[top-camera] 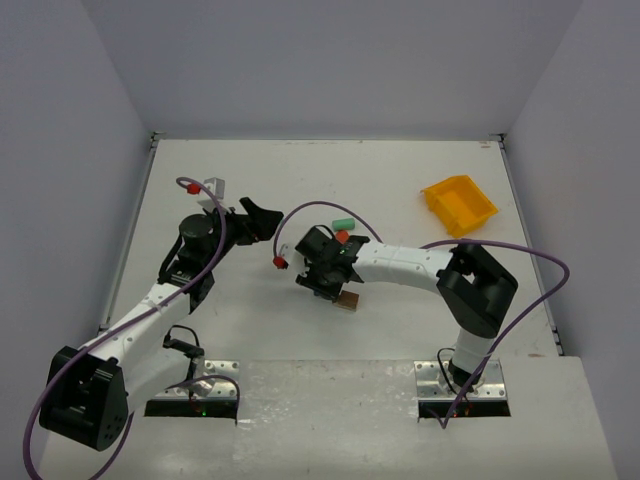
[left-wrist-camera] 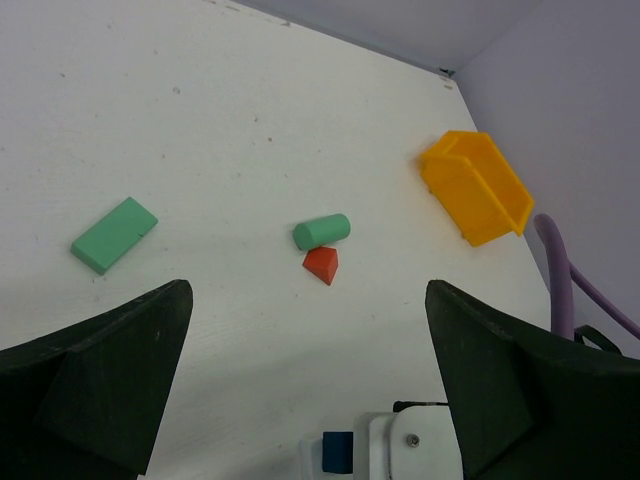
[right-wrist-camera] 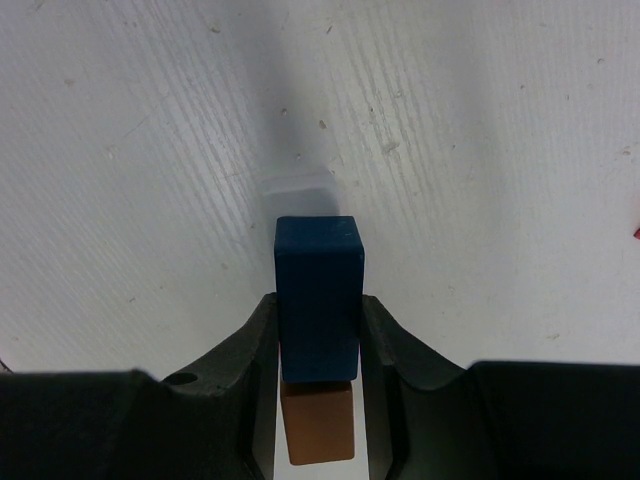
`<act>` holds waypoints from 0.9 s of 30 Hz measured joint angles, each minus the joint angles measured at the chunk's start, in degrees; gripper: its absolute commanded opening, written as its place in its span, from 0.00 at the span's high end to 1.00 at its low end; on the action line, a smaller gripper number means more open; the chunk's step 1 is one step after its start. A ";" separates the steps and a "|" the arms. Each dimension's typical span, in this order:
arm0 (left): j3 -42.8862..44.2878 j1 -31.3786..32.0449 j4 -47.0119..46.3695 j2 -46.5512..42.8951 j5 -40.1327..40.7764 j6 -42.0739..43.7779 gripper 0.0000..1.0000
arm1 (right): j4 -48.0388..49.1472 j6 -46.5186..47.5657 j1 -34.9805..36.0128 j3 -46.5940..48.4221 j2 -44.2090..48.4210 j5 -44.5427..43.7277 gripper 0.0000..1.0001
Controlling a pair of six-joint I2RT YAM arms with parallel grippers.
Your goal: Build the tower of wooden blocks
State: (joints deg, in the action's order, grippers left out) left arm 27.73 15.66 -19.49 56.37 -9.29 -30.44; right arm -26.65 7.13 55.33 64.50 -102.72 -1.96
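Right arm: bent at the elbow, forearm over the bench (top-camera: 250, 330) centre, right tool (right-wrist-camera: 318, 312) pointed down and narrowed onto the blue block (right-wrist-camera: 318, 268).
Left arm: stretched forward, left tool (left-wrist-camera: 308, 300) spread wide and empty, raised above the loose pieces.
Mint flat block (left-wrist-camera: 114, 234): lay flat, apart from the others.
Blue block: upright, pinched across two flat sides; brown block (right-wrist-camera: 318, 425) sat just behind it between the fingers, contact unclear.
Mint cylinder (left-wrist-camera: 322, 231), red piece (left-wrist-camera: 322, 265): just beside each other.
Handling: probably light, rigid, slick-painted; opposite flat faces looked the safest hold.
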 measured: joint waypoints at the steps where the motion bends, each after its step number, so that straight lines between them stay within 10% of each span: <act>1: 0.00 0.00 0.00 0.04 -0.08 0.00 0.00 | 0.00 0.04 0.00 0.10 0.00 0.02 0.77; 27: 0.00 -0.76 -0.75 0.53 0.34 0.09 0.00 | 1.31 1.83 0.11 4.53 -3.21 2.50 0.79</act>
State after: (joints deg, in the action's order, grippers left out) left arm 27.73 14.90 -20.23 56.90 -8.95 -30.34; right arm -25.34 8.97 55.44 69.03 -105.93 0.55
